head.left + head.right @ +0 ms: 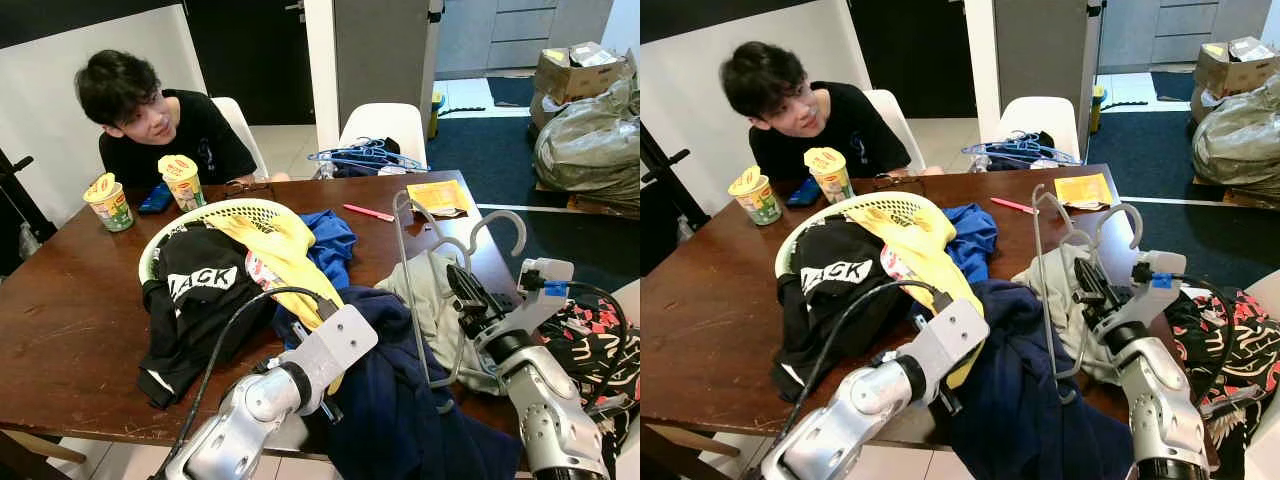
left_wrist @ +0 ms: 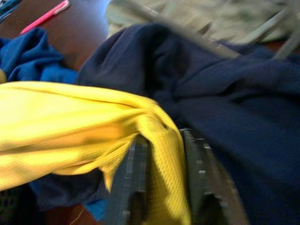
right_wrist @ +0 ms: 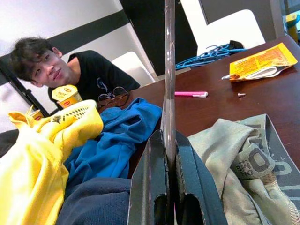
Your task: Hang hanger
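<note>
A dark brown wooden table point(image 1: 70, 300) fills the foreground, with two white chairs point(image 1: 385, 122) pushed up along its far side. Behind them stand a white wall panel point(image 1: 60, 70), a dark doorway point(image 1: 255, 50) and a grey pillar point(image 1: 375, 50). To the right the floor is covered by dark blue carpet point(image 1: 480, 150), where a cardboard box point(image 1: 575, 70) and a stuffed plastic bag point(image 1: 590, 145) sit, beyond a strip of pale floor tiles point(image 1: 290, 145).
</note>
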You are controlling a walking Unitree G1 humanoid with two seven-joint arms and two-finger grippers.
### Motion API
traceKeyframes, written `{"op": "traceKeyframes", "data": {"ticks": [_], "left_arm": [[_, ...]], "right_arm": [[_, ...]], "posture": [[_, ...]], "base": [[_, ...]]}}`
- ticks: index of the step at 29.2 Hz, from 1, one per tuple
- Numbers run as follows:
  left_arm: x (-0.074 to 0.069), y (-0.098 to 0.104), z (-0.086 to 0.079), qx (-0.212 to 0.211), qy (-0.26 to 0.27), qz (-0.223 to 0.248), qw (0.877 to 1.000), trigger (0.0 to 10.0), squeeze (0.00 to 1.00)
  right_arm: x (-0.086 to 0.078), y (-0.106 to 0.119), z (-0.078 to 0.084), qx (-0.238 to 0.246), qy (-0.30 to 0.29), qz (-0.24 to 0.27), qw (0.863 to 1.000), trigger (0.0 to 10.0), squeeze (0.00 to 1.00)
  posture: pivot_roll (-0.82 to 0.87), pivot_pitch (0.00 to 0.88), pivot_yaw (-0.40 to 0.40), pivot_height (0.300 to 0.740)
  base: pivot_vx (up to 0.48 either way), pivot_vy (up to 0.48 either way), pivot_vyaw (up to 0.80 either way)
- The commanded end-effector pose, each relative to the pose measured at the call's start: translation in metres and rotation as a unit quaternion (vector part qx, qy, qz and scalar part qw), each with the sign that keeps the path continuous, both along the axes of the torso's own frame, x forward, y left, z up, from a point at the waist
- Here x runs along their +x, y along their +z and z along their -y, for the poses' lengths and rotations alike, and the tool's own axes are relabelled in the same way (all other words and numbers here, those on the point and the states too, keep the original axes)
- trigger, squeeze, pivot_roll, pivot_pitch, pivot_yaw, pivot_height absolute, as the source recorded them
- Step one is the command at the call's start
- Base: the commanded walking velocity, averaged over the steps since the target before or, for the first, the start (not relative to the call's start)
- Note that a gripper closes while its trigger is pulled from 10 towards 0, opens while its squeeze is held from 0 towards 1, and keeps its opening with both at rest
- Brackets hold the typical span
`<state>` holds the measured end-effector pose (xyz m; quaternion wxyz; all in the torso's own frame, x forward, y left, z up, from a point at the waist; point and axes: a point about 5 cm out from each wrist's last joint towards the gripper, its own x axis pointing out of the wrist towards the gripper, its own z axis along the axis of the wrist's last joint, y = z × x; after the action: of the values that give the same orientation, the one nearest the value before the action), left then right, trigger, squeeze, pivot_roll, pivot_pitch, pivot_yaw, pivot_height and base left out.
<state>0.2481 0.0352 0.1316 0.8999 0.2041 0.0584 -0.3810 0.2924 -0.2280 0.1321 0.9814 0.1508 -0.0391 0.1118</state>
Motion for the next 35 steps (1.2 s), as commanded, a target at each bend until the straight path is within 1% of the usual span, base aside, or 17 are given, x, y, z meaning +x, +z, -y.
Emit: {"op": "traceKeyframes", "data": {"ticks": [1, 2, 6, 10, 11, 12, 13, 18, 19, 21, 22, 24, 25, 27, 29, 34, 35], "left_arm": [[0.002, 0.006, -0.011, -0.009, 0.004, -0.004, 1.0, 10.0, 1.0], [0.002, 0.006, -0.011, -0.009, 0.004, -0.004, 1.0, 10.0, 1.0], [0.026, 0.037, -0.042, -0.047, 0.064, 0.037, 0.996, 10.0, 1.0], [0.031, 0.044, -0.048, -0.053, 0.078, 0.047, 0.994, 10.0, 1.0], [0.038, 0.057, -0.06, -0.069, 0.1, 0.066, 0.99, 10.0, 1.0], [0.038, 0.057, -0.06, -0.069, 0.1, 0.066, 0.99, 10.0, 1.0], [0.045, 0.069, -0.071, -0.083, 0.124, 0.083, 0.985, 10.0, 1.0], [0.053, 0.082, -0.089, -0.1, 0.163, 0.103, 0.976, 10.0, 1.0], [0.058, 0.082, -0.1, -0.102, 0.199, 0.105, 0.969, 10.0, 0.68], [0.062, 0.081, -0.108, -0.103, 0.222, 0.104, 0.964, 10.0, 0.68], [0.071, 0.079, -0.129, -0.124, 0.271, 0.094, 0.95, 10.0, 0.0], [0.071, 0.079, -0.129, -0.124, 0.271, 0.094, 0.95, 10.0, 0.0], [0.08, 0.078, -0.15, -0.154, 0.32, 0.084, 0.931, 10.0, 0.0], [0.08, 0.078, -0.15, -0.154, 0.32, 0.084, 0.931, 10.0, 0.0], [0.096, 0.076, -0.18, -0.202, 0.373, 0.058, 0.904, 10.0, 0.0], [0.103, 0.077, -0.187, -0.208, 0.379, 0.057, 0.9, 10.0, 0.0], [0.112, 0.081, -0.197, -0.192, 0.378, 0.067, 0.903, 10.0, 0.0]], "right_arm": [[-0.003, -0.008, -0.004, 0.002, 0.011, -0.018, 1.0, 10.0, 0.0], [-0.003, -0.008, -0.004, 0.002, 0.011, -0.018, 1.0, 10.0, 0.0], [-0.003, -0.008, -0.004, 0.002, 0.013, -0.02, 1.0, 10.0, 0.0], [-0.004, -0.008, -0.004, 0.002, 0.013, -0.02, 1.0, 10.0, 0.0], [-0.003, -0.008, -0.003, 0.002, 0.013, -0.02, 1.0, 10.0, 0.0], [-0.003, -0.008, -0.003, 0.002, 0.013, -0.02, 1.0, 10.0, 0.0], [-0.004, -0.008, -0.003, 0.001, 0.014, -0.021, 1.0, 10.0, 0.0], [-0.004, -0.008, -0.003, -0.001, 0.015, -0.022, 1.0, 10.0, 0.0], [-0.004, -0.008, -0.002, -0.002, 0.016, -0.022, 1.0, 10.0, 0.0], [-0.004, -0.008, -0.002, -0.002, 0.016, -0.023, 1.0, 10.0, 0.0], [-0.004, -0.007, -0.002, -0.003, 0.016, -0.023, 1.0, 10.0, 0.0], [-0.004, -0.007, -0.002, -0.003, 0.016, -0.023, 1.0, 10.0, 0.0], [-0.004, -0.006, -0.001, -0.005, 0.016, -0.023, 1.0, 10.0, 0.0], [-0.004, -0.006, -0.001, -0.005, 0.016, -0.023, 1.0, 10.0, 0.0], [-0.005, -0.003, 0.001, -0.009, 0.02, -0.022, 1.0, 10.0, 0.0], [-0.006, -0.001, 0.001, -0.013, 0.024, -0.022, 0.999, 10.0, 0.0], [-0.007, 0.003, 0.002, -0.016, 0.028, -0.021, 0.999, 10.0, 0.0]], "posture": [[-0.04, 0.0, 0.112, 0.74], [-0.04, 0.0, 0.112, 0.74], [-0.04, 0.0, 0.111, 0.74], [-0.04, 0.0, 0.111, 0.74], [-0.04, 0.0, 0.109, 0.74], [-0.04, 0.0, 0.109, 0.74], [-0.04, 0.0, 0.106, 0.74], [-0.04, 0.0, 0.102, 0.74], [-0.04, 0.0, 0.101, 0.74], [-0.04, 0.0, 0.101, 0.74], [-0.04, 0.007, 0.094, 0.74], [-0.04, 0.007, 0.094, 0.74], [-0.04, 0.014, 0.09, 0.74], [-0.04, 0.014, 0.09, 0.74], [-0.05, 0.036, 0.074, 0.74], [-0.05, 0.046, 0.067, 0.74], [-0.05, 0.075, 0.059, 0.74]], "base": [[0.0, 0.0, 0.0], [0.0, 0.0, 0.0], [0.0, 0.0, 0.0], [0.0, 0.0, 0.0], [0.0, 0.0, 0.0], [0.0, 0.0, 0.0], [0.0, 0.0, 0.0], [0.0, 0.0, 0.0], [0.0, 0.0, 0.0], [0.0, 0.0, 0.0], [0.0, 0.0, 0.0], [0.0, 0.0, 0.0], [0.0, 0.0, 0.0], [0.0, 0.0, 0.0], [0.0, 0.0, 0.0], [0.0, 0.0, 0.0], [0.0, 0.0, 0.0]]}}
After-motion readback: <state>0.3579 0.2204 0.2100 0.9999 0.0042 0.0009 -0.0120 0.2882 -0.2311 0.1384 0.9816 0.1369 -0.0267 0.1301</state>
